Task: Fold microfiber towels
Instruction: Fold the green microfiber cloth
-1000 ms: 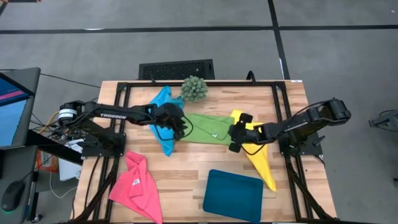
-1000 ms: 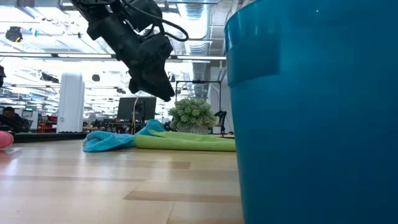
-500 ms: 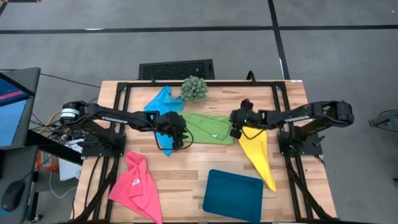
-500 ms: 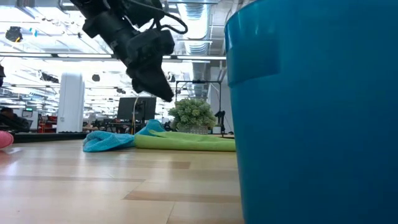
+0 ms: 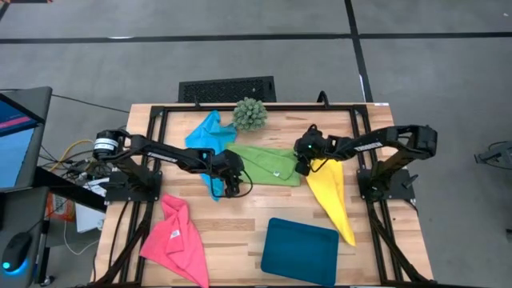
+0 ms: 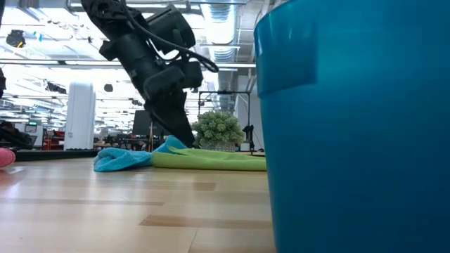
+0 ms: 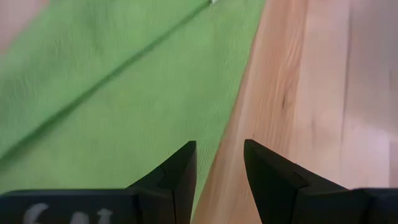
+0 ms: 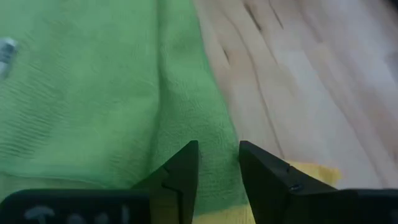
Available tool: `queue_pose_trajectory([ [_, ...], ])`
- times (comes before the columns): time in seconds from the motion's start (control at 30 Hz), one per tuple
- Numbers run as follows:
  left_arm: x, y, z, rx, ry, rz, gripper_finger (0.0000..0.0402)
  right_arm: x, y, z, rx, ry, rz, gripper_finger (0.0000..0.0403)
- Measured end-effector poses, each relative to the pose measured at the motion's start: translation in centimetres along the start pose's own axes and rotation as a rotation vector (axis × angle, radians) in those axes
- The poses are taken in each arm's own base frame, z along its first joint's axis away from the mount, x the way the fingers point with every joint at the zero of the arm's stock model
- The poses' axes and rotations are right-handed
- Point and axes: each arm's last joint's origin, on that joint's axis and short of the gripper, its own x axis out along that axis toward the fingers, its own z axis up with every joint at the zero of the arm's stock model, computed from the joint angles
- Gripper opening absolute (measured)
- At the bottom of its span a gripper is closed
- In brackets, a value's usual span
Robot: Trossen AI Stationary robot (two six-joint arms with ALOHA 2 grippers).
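The lime green towel point(image 5: 268, 164) lies flat mid-table, its left part over the sky blue towel point(image 5: 206, 132) and its right edge over the yellow towel point(image 5: 332, 196). The hot pink towel point(image 5: 176, 238) lies crumpled at the near left. My left gripper point(image 5: 233, 178) is open and low over the green towel's near left corner point(image 7: 186, 124); the towel's edge runs between its fingers. My right gripper point(image 5: 302, 159) is open over the green towel's right edge point(image 8: 186, 118), beside the yellow towel point(image 8: 311, 171). My left gripper points steeply down at the green towel's near left corner; in the low view its fingertips point(image 6: 184, 139) reach towel height, but I cannot tell whether they touch. My right gripper stands over the green towel's right edge; I cannot tell whether it touches.
A dark teal tray point(image 5: 300, 251) lies at the near edge and fills the right of the low view point(image 6: 351, 126). A spiky green ball plant point(image 5: 250, 114) stands at the far edge behind the green towel. Bare wood lies between the towels and the tray.
My left gripper has gone down and toward the near edge, tipping steeper, to the green towel's near left corner. My right gripper has gone toward the far edge and turned, from above the yellow towel to the green towel's right edge. The towels have not moved.
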Motion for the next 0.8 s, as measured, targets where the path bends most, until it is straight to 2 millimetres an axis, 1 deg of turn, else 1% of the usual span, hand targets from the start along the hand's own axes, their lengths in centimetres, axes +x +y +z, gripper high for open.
queue_pose_trajectory([
  [0.13, 0.2, 0.0, 0.0, -0.002, 0.001, 0.001, 0.0125, 0.3, -0.3, -0.1, 0.016, 0.009, -0.036, 0.0102],
  [0.27, 0.2, 0.1, 0.0, -0.004, 0.001, 0.003, 0.0125, -0.1, -1.2, 0.2, 0.051, -0.013, -0.108, 0.007],
  [0.37, 0.2, 0.1, 0.0, -0.021, 0.0, 0.005, 0.0125, -1.0, -1.8, 0.6, 0.071, -0.051, -0.127, 0.0061],
  [0.47, -0.3, 0.1, 0.2, -0.038, -0.015, 0.007, 0.0125, -2.1, -2.1, 1.2, 0.082, -0.102, -0.14, 0.0063],
  [0.57, -1.9, 0.1, 0.7, -0.041, -0.064, 0.043, 0.0125, -3.1, -2.5, 1.4, 0.093, -0.131, -0.15, 0.0077],
  [0.7, -5.3, 0.5, 1.4, 0.009, -0.153, 0.174, 0.0125, -4.3, -2.7, 1.5, 0.09, -0.142, -0.145, 0.0109],
  [0.8, -7.3, 0.7, 1.9, 0.095, -0.221, 0.25, 0.0125, -5.0, -2.2, 1.9, 0.039, -0.193, -0.029, 0.0136],
])
